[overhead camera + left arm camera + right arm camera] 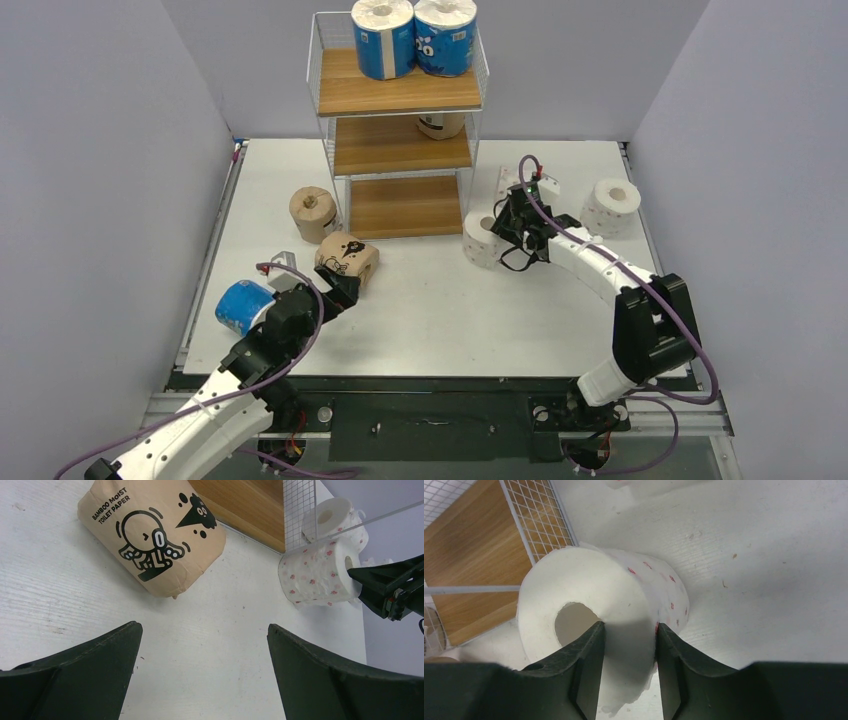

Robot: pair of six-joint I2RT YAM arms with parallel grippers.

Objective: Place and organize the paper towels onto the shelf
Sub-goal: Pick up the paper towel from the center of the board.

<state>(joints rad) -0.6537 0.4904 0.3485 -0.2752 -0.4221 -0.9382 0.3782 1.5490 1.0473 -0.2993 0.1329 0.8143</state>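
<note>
Print in black, a cartoon figure, marks the tan roll [152,535], which lies on its side just beyond the left gripper [203,626], whose jaws stand wide apart. Right of the shelf [400,95], the right gripper [629,626] pinches the wall of a white, red-flowered roll [624,580], one finger inside its core.

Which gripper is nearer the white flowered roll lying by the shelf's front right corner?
Right. The right gripper is on the white roll, jaws pinching its wall, one inside the core. The left gripper hangs open far off, near the tan roll.
</note>
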